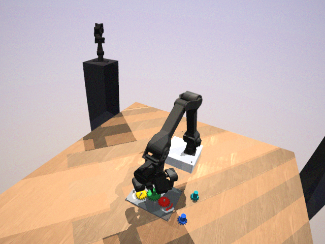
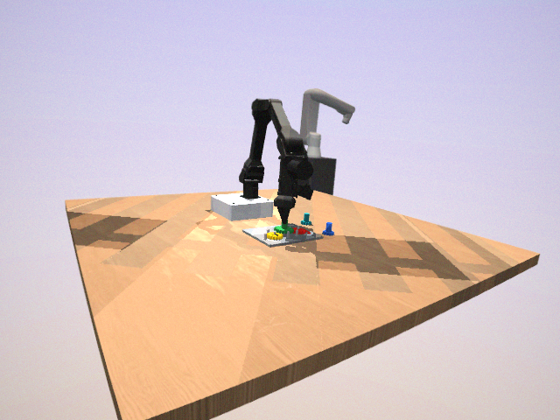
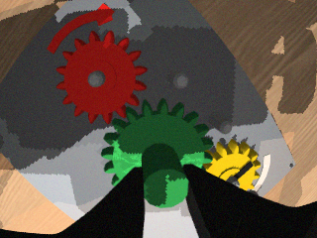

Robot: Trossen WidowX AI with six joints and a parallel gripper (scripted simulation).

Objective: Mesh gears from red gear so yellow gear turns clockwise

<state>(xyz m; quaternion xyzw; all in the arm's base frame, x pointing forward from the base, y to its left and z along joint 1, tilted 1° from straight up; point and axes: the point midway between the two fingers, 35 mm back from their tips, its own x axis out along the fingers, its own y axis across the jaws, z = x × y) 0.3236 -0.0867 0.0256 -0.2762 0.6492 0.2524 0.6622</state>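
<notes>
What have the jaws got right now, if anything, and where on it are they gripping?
The green gear, held by the upright round handle above its teeth, one jaw on each side.

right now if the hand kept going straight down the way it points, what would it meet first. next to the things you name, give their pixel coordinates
Likely the grey board [image 1: 175, 192] [image 2: 255, 232] [image 3: 198, 45], through the green gear [image 1: 155, 196] [image 2: 281, 229] [image 3: 158, 126] it grips; whether that gear already sits flat is unclear.

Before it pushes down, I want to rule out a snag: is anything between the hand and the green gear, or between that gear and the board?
Nothing visible separates the hand from the green gear; it grips the stem. Beneath the gear, its own disc hides the view.
</notes>
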